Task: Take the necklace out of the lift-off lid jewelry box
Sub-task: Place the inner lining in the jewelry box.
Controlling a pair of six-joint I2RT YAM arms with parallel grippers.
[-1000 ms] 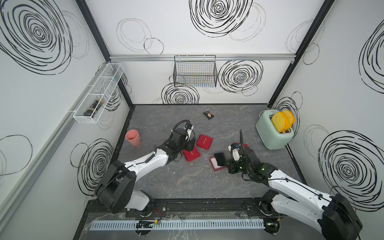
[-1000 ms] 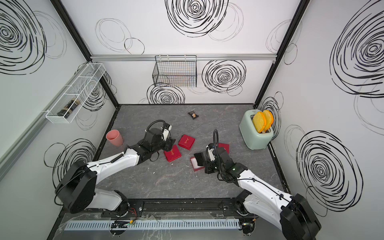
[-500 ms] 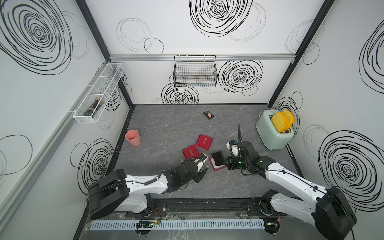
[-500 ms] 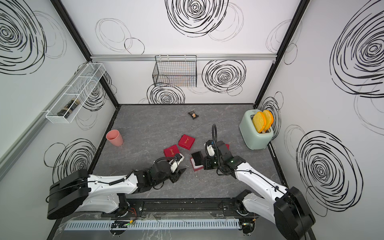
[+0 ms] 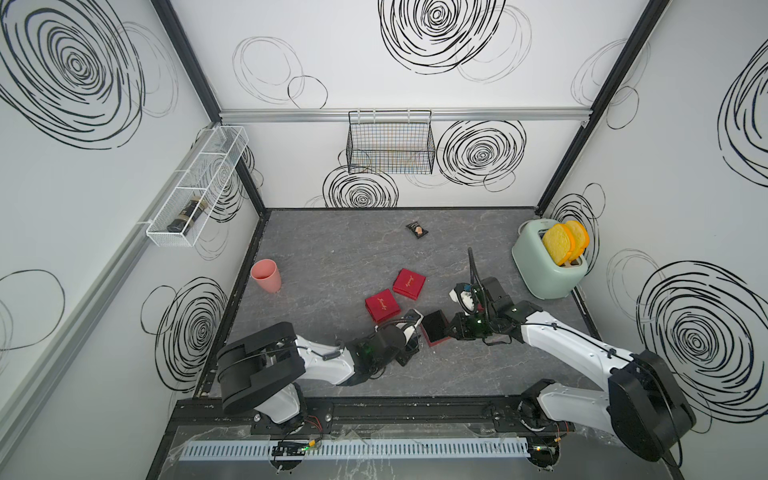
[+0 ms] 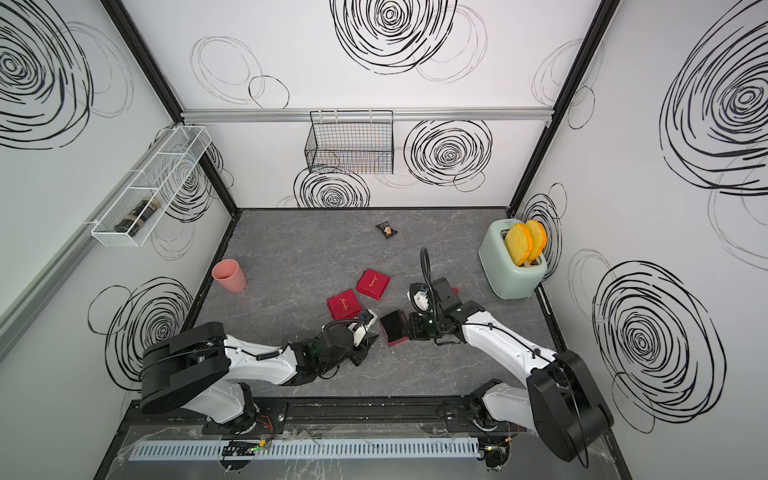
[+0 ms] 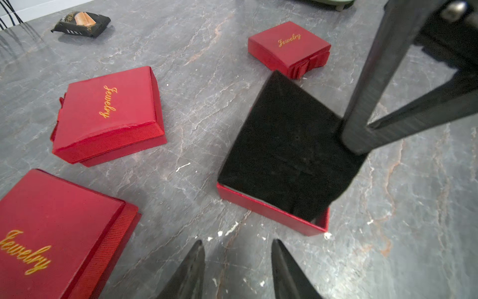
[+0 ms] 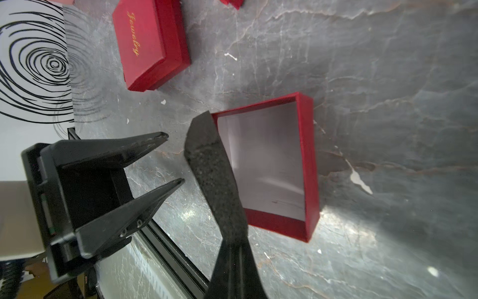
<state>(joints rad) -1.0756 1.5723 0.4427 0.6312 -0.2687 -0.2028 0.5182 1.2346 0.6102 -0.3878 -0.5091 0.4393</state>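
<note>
The lift-off lid jewelry box (image 7: 271, 214) is an open red base near the table's front, in both top views (image 5: 436, 341) (image 6: 397, 341). My right gripper (image 8: 231, 248) is shut on the box's black foam pad (image 7: 284, 145) and holds it tilted up over the base. The base's pale floor (image 8: 266, 160) shows under the pad. A faint thin line (image 8: 284, 202) lies by one wall; I cannot tell if it is the necklace. My left gripper (image 7: 237, 243) is open and empty, low over the table just in front of the box, also in the right wrist view (image 8: 172, 158).
Closed red "Jewelry" boxes (image 5: 382, 306) (image 5: 409, 283) lie just behind the open one, a third (image 7: 288, 46) beyond it. A pink cup (image 5: 266, 275) stands at the left, a mint toaster (image 5: 544, 270) at the right, a dark snack packet (image 5: 417, 229) at the back.
My left arm swung from the closed boxes down to the table's front and reached toward the open box, its jaws narrowing. The right gripper kept hold of the black pad.
</note>
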